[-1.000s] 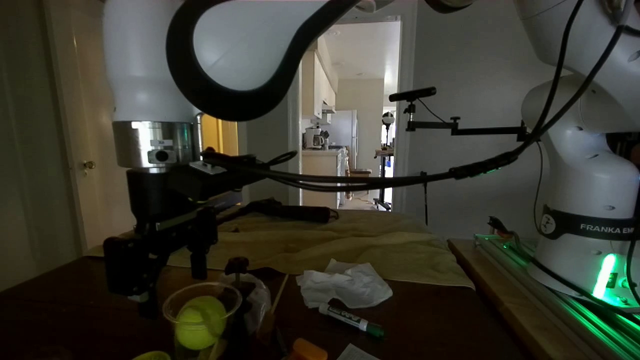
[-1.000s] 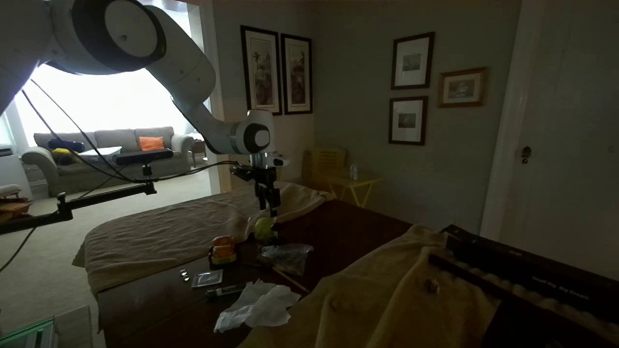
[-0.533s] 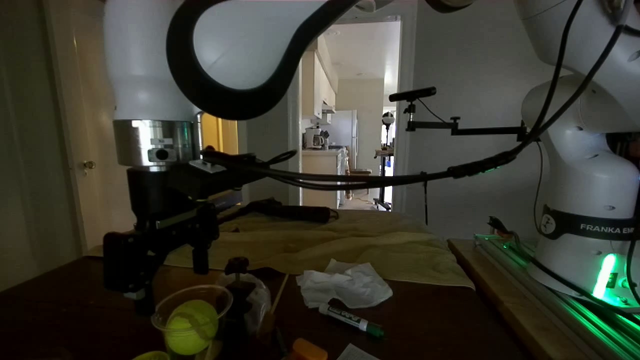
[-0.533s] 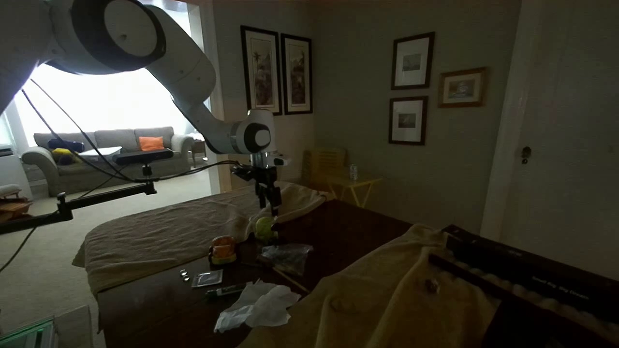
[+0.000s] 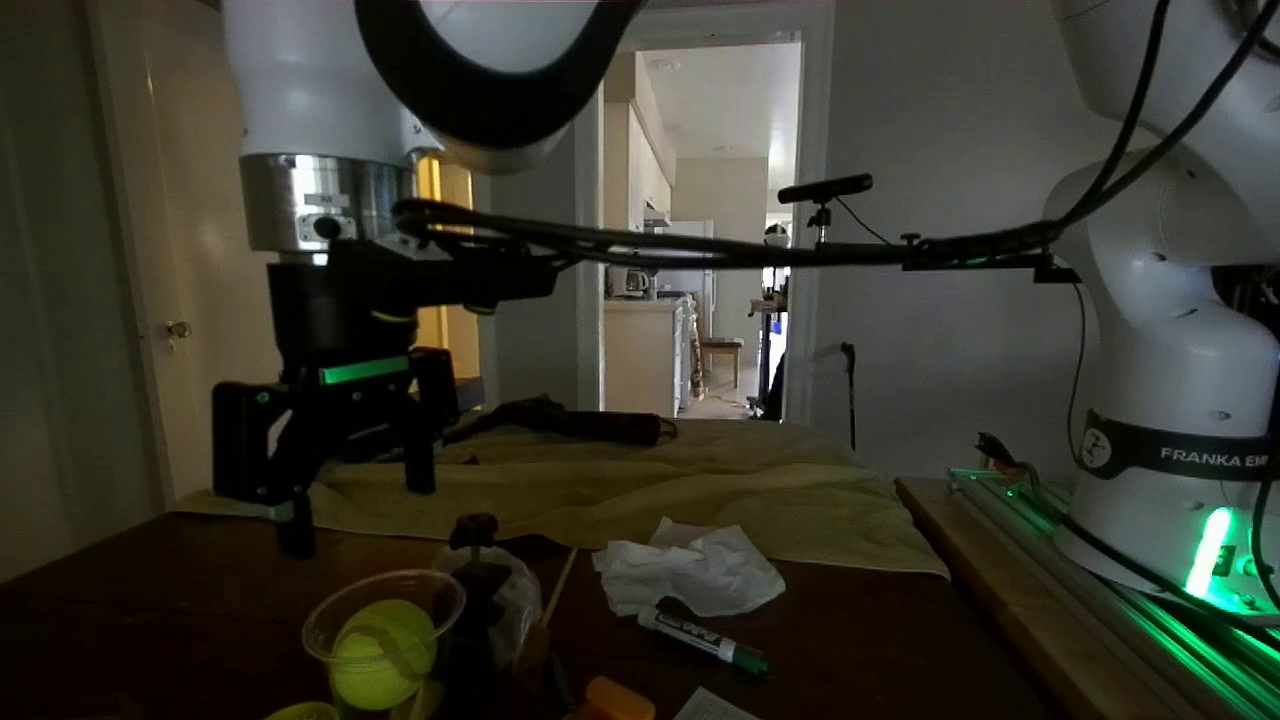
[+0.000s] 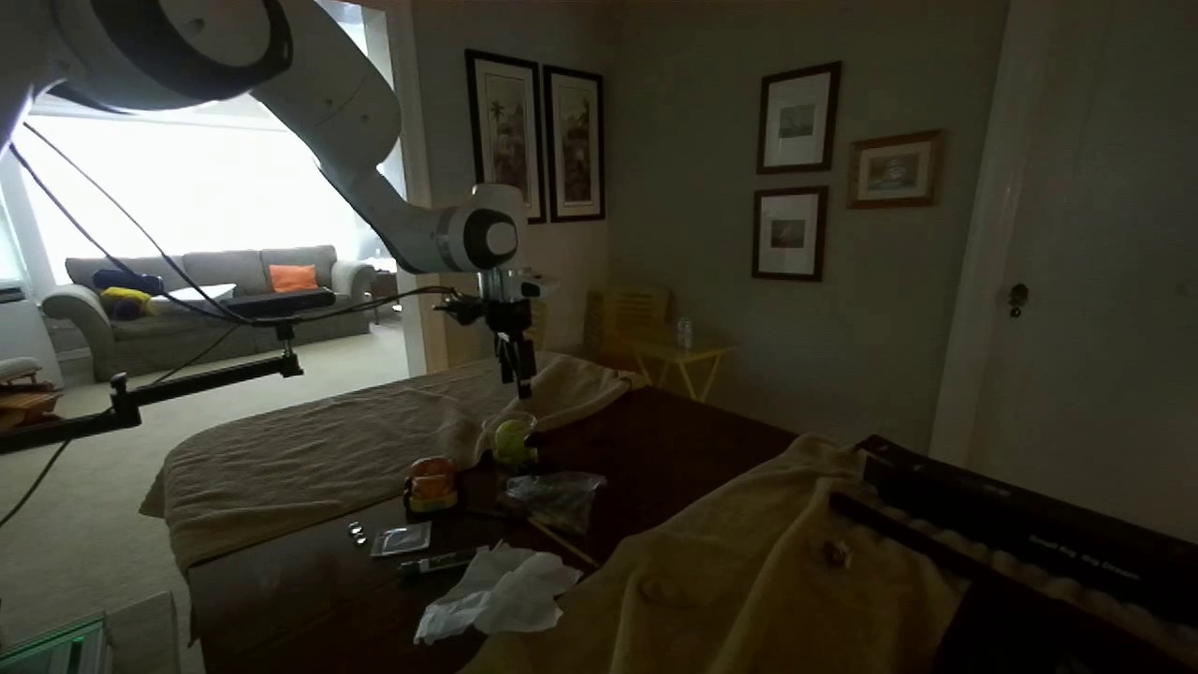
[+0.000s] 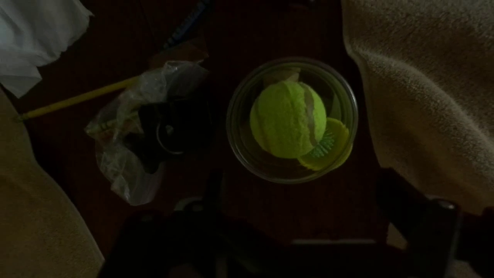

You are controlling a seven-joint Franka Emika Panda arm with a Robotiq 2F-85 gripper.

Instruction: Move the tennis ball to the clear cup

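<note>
The yellow-green tennis ball [image 5: 380, 660] sits inside the clear cup [image 5: 383, 573], which stands upright on the dark table. The ball [image 6: 513, 440] and the cup's rim [image 6: 498, 419] also show in the other camera's exterior view. In the wrist view the ball [image 7: 287, 119] lies within the cup's round rim [image 7: 292, 180], with a yellow piece with green bristles beside it. My gripper [image 5: 358, 512] is open and empty, above the cup and apart from it. Its dark, spread fingers [image 7: 301, 181] show low in the wrist view.
A black knobbed object [image 7: 177, 127] and a clear plastic bag [image 7: 131, 173] stand close beside the cup. A thin stick [image 7: 77, 99], crumpled white paper [image 5: 690, 575], a marker [image 5: 700, 640] and an orange item [image 5: 615, 700] lie nearby. A tan towel [image 7: 424, 77] lies on the other side.
My gripper has risen well above the cup, staying open. The cup with the ball shifted slightly left in an exterior view early on, then stayed still.
</note>
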